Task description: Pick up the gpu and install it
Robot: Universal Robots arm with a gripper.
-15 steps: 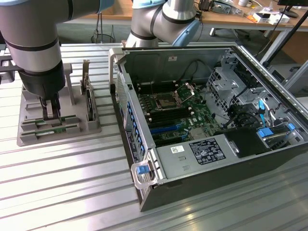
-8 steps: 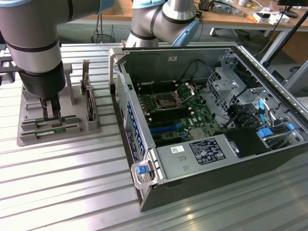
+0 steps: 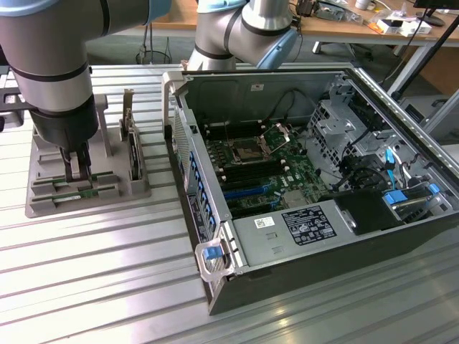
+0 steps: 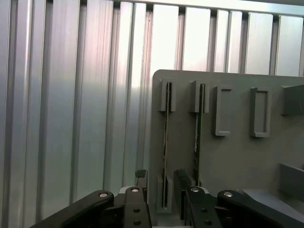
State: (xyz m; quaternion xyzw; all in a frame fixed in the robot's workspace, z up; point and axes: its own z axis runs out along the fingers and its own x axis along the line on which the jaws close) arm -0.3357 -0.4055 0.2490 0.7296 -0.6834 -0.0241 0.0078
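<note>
The pincer (image 3: 77, 175) hangs spread over the gray tray (image 3: 39, 202) on the table (image 3: 107, 279). Its 2 fingers (image 4: 135, 202) stand either side of a green stick (image 4: 166, 135), which sits on edge in a tray slot, not pinched, beside another stick (image 4: 197, 128).

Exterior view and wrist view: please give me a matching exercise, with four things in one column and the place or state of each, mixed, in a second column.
Things
1. tool
2. green stick
3. dark card
4. computer case

Places or states
A. open on top, at the exterior view's right
B. set in a slot of the gray holder, between the fingers
C. open, low over the holder
D. upright in the holder, apart from the tool

Pairs: 1-C, 2-B, 3-D, 4-A
</note>
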